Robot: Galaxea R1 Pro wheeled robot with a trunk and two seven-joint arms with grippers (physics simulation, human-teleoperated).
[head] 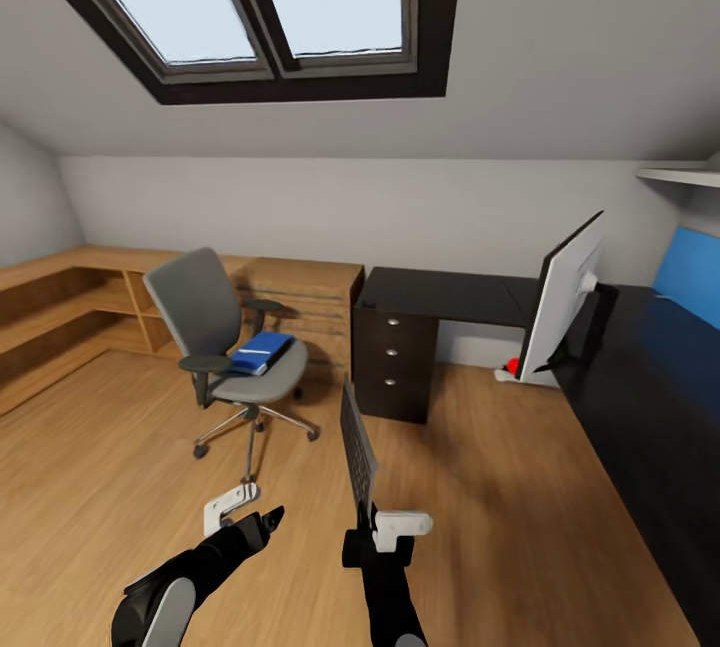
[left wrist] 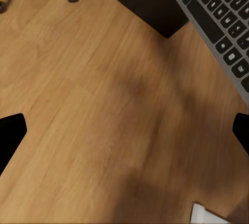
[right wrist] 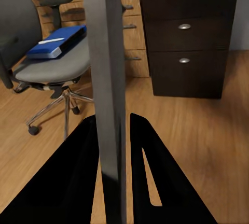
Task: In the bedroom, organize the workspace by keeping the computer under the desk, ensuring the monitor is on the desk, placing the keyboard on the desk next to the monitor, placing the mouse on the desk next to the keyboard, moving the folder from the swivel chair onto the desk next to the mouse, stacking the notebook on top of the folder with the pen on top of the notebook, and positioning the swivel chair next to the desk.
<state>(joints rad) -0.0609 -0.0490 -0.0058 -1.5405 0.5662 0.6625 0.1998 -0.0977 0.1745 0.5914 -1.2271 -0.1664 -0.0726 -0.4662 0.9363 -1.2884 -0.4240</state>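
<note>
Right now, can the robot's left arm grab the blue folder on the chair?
Probably not yet. The folder lies on the swivel chair seat, well beyond the left end effector, which hangs open over bare floor. Nothing stands between them; the robot would likely need to roll closer.

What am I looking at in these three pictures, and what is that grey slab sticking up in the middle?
This is a simulated two-armed robot in an attic bedroom. The big picture comes from a camera on its head, looking down over both arms. The other two come from cameras near each gripper.

The slab is a keyboard, held upright on its edge by the right gripper, whose two fingers pinch it. The left gripper is open and holds nothing; its camera sees wooden floor and the keyboard's keys.

Ahead stands a swivel chair with a blue folder on its seat. To the right is the black desk, with a monitor standing on it.
</note>
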